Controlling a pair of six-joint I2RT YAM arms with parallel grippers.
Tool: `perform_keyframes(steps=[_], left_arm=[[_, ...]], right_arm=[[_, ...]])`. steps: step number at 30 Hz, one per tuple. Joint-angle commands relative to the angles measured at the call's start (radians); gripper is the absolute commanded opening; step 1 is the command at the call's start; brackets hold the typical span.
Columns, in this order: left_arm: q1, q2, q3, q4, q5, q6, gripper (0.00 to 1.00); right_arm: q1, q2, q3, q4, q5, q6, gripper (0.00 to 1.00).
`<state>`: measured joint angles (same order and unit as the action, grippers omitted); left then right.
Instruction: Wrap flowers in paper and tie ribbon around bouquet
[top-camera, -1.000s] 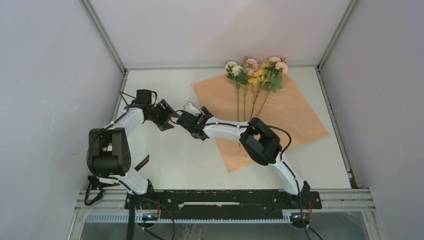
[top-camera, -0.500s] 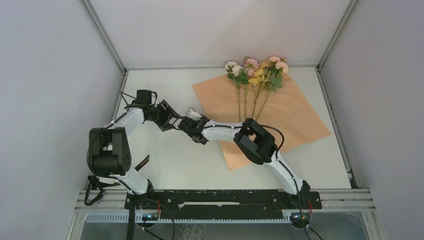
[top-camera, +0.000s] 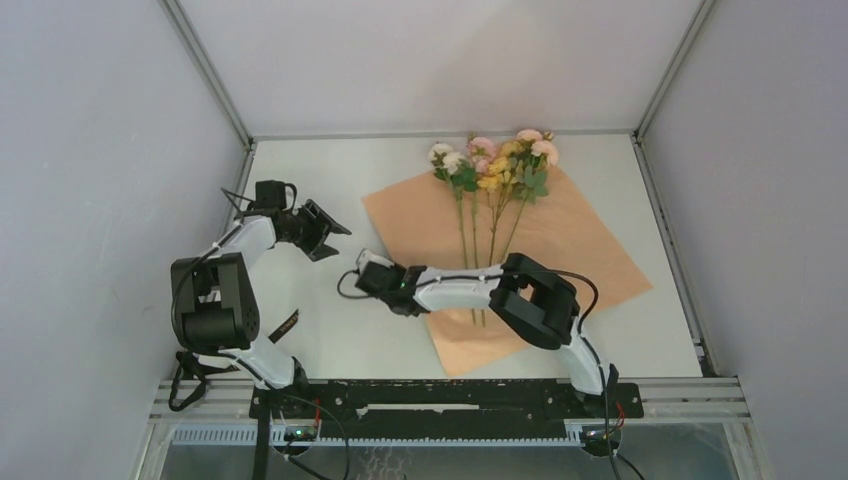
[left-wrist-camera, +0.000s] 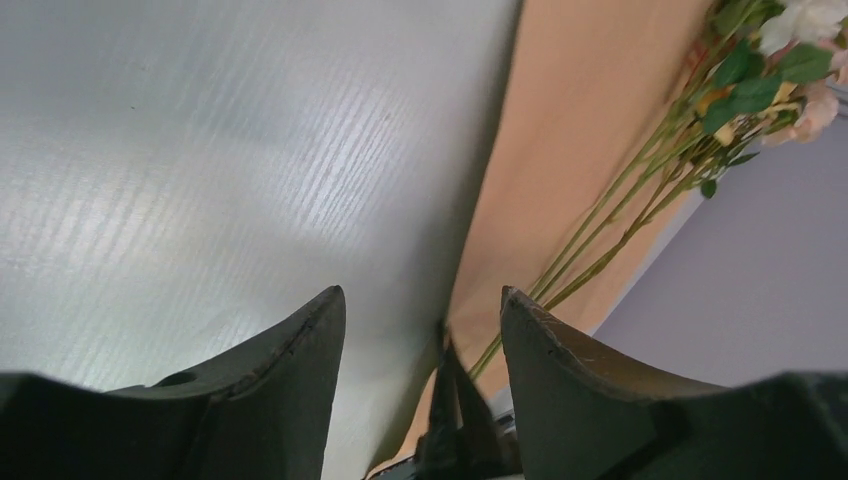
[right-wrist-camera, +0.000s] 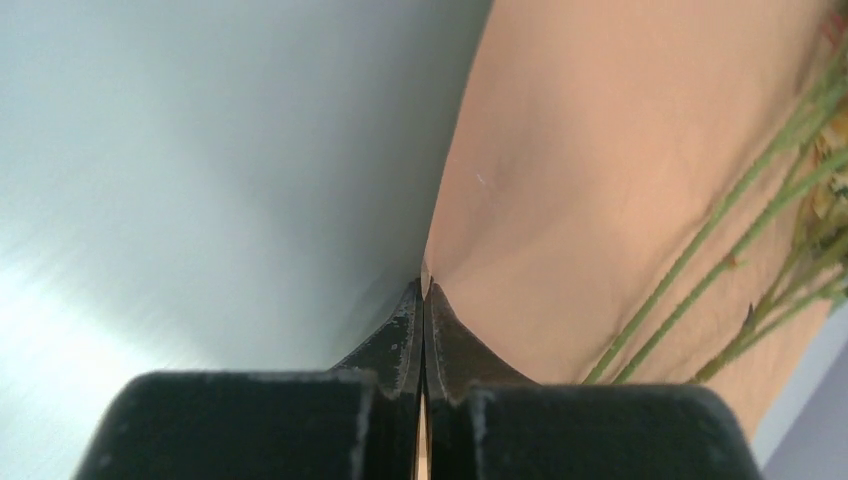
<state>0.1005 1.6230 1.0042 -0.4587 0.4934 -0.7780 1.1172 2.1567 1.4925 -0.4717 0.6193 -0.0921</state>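
Pale grey walls (top-camera: 450, 60) close in a white table (top-camera: 330, 180), seen from above with both arm bases along the bottom edge.

Left of centre in that overhead view, the right gripper (top-camera: 368, 270) has its fingers pressed flat together on the left edge of the paper (top-camera: 580, 240). Its wrist view shows the two dark fingers (right-wrist-camera: 400, 340) meeting in a point at lower centre, with a tan sliver of the sheet caught between them. From that pinch the paper (right-wrist-camera: 600, 150) spreads toward the upper right, tan-orange face up, and the bare table (right-wrist-camera: 200, 150) fills the left.

Up and to the left in the overhead view, the left gripper (top-camera: 333, 236) hangs over the table with its fingers spread and nothing between them, apart from the sheet. Its own camera frames the gap (left-wrist-camera: 420, 310) between two dark fingers at the bottom, with table (left-wrist-camera: 200, 150) on the left and paper (left-wrist-camera: 560, 150) running up the middle.

The flowers (top-camera: 495, 175) lie on the sheet, with pink, yellow and whitish blooms at its top corner in the upper centre. Their thin green stalks run down to pass under the right arm. The stalks (right-wrist-camera: 720, 230) cross the right side of the right wrist view, and the blooms (left-wrist-camera: 740, 70) sit in the top right corner of the left one.
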Motion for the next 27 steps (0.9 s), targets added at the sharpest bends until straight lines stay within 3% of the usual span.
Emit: perform_keyframes(steps=[1,5,6,9,13,16,20,23,27], left_arm=[[0.021,-0.028,0.029,-0.002,0.022,0.007,0.63],[0.025,-0.036,0.019,0.001,0.017,0.012,0.62],[0.025,-0.037,0.019,0.001,0.017,0.014,0.62],[0.025,-0.053,0.031,-0.009,0.002,0.032,0.61],[0.025,-0.098,0.072,-0.029,-0.035,0.103,0.61],[0.018,-0.139,0.077,-0.029,-0.043,0.177,0.61],[-0.024,-0.181,0.017,-0.037,-0.044,0.266,0.61],[-0.135,-0.18,-0.023,-0.035,-0.055,0.364,0.61],[-0.249,-0.077,-0.012,-0.034,-0.04,0.401,0.62]], right_arm=[[0.134,-0.126,-0.102,0.13,-0.191,-0.089,0.0],[0.186,-0.14,-0.103,0.135,-0.233,-0.082,0.0],[0.186,-0.138,-0.09,0.122,-0.239,-0.067,0.05],[0.176,-0.155,-0.03,0.05,-0.256,-0.023,0.39],[0.153,-0.29,-0.036,0.035,-0.36,0.04,0.57],[0.078,-0.434,-0.119,0.066,-0.508,0.141,0.61],[-0.122,-0.594,-0.277,0.036,-0.486,0.425,0.59],[-0.328,-0.667,-0.419,-0.01,-0.472,0.595,0.56],[-0.54,-0.664,-0.527,-0.005,-0.514,0.641,0.56]])
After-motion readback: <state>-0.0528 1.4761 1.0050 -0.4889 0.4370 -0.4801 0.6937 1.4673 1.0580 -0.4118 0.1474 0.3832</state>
